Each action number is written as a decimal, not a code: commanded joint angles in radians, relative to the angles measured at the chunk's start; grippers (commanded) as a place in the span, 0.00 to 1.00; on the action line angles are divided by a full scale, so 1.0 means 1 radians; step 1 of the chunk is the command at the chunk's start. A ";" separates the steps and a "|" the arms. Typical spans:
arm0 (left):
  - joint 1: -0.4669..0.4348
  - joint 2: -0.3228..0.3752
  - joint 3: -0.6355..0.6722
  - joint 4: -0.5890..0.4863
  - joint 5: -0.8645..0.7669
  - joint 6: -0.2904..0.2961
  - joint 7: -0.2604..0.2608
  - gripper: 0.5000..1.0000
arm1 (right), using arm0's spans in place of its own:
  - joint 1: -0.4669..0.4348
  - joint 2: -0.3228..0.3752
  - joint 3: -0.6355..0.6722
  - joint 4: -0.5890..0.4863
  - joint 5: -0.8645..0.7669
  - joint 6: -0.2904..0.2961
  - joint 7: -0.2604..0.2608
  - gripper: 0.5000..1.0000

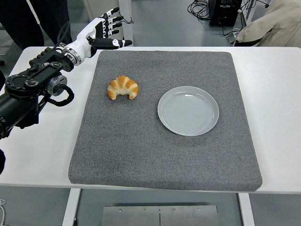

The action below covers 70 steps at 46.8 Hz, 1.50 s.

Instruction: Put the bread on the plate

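A golden croissant (122, 87) lies on the left part of a grey mat (164, 155). To its right on the mat sits an empty pale grey plate (188, 110). My left hand (107, 34), white with black fingertips, hovers over the mat's far left corner with fingers spread and holding nothing, well behind the croissant. Its black arm (33, 89) reaches in from the left edge. The right arm is out of view.
The mat covers most of a white table (277, 94). Beyond the far edge are a person's dark clothing (42, 21) at top left, cables and a black box (225, 12) on the floor, and beige cloth (277, 23) at top right.
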<state>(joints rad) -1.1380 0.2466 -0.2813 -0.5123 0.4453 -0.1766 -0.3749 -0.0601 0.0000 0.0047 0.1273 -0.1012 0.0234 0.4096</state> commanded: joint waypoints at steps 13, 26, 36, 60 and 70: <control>0.012 0.051 -0.021 -0.103 0.315 0.003 0.001 0.94 | 0.000 0.000 0.000 0.000 0.000 0.000 0.000 1.00; 0.020 0.066 -0.010 -0.112 0.446 0.016 -0.015 0.94 | 0.000 0.000 0.000 0.000 0.000 0.001 0.000 1.00; 0.037 0.071 -0.006 -0.178 0.509 0.022 -0.016 0.94 | 0.000 0.000 0.000 0.000 0.000 0.000 0.000 1.00; 0.066 0.131 0.070 -0.221 0.644 0.149 -0.064 0.94 | 0.000 0.000 0.000 0.000 0.000 0.000 0.000 1.00; 0.063 0.129 0.154 -0.221 0.644 0.163 -0.061 0.94 | 0.000 0.000 0.000 0.000 0.000 0.000 0.000 1.00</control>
<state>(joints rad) -1.0709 0.3775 -0.1528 -0.7334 1.0936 -0.0143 -0.4368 -0.0597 0.0000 0.0046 0.1273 -0.1012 0.0235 0.4096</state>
